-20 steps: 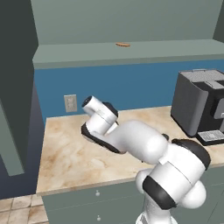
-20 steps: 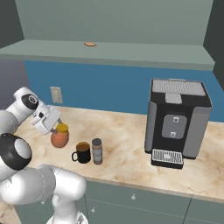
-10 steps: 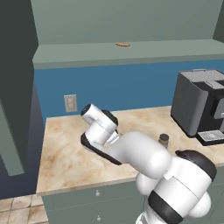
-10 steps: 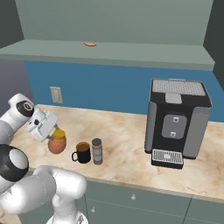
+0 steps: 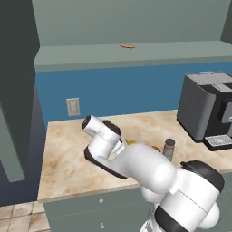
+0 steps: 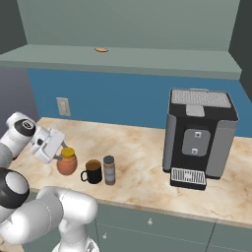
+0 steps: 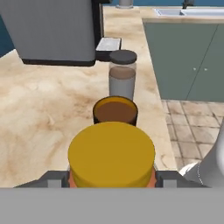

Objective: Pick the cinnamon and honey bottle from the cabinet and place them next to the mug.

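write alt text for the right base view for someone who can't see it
On a marble counter, the gripper holds an orange honey bottle beside a black mug and a slim cinnamon shaker. A coffee machine stands to the right.

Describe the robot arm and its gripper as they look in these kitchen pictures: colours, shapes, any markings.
The arm is made of glossy white, rounded, bulbous links with dark, nearly black bands at the joints. One link ends in a white cylinder with a dark cap. The gripper has a boxy, light grey-white hand. In the hand view its fingers look grey. No cables or markings can be made out.
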Controlling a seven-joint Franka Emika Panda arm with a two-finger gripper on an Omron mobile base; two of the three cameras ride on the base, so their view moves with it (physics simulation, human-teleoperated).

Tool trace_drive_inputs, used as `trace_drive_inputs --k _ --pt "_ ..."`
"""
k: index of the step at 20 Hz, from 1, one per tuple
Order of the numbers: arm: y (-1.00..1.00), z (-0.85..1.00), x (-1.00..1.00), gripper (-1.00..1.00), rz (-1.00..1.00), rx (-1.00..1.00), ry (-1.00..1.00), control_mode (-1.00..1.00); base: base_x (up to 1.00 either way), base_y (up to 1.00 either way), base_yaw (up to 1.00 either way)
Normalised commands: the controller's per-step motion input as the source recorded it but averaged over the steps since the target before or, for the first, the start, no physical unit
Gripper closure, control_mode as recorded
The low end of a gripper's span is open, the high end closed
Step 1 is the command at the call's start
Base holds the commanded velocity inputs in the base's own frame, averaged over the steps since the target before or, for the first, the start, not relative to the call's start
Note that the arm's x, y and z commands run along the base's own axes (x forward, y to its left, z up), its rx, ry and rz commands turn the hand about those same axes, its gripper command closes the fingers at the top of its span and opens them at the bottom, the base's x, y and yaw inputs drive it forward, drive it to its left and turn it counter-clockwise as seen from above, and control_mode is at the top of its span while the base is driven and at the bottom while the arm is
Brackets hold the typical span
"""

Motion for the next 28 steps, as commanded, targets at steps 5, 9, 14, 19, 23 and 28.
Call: trace_drive_inputs --k 5,9,14,19,23,28 --pt "0.00 0.00 0.00 1.00 0.00 -0.18 0.00 -1.00 0.00 0.00 0.00" --pt "0.00 0.00 0.12 1.00 0.00 -0.15 0.00 -1.00 0.00 0.00 0.00" --pt "0.04 0.00 0.02 1.00 0.00 -0.10 0.00 -1.00 0.00 0.00 0.00" --pt "0.05 -0.03 0.00 1.00 0.00 -0.02 0.00 -1.00 0.00 0.00 0.00" --pt "0.02 -0.09 0.00 1.00 0.00 0.00 0.00 -1.00 0.00 0.00 0.00" --pt "0.00 -0.14 0.00 1.00 0.00 0.00 -0.01 -1.00 0.00 0.00 0.00"
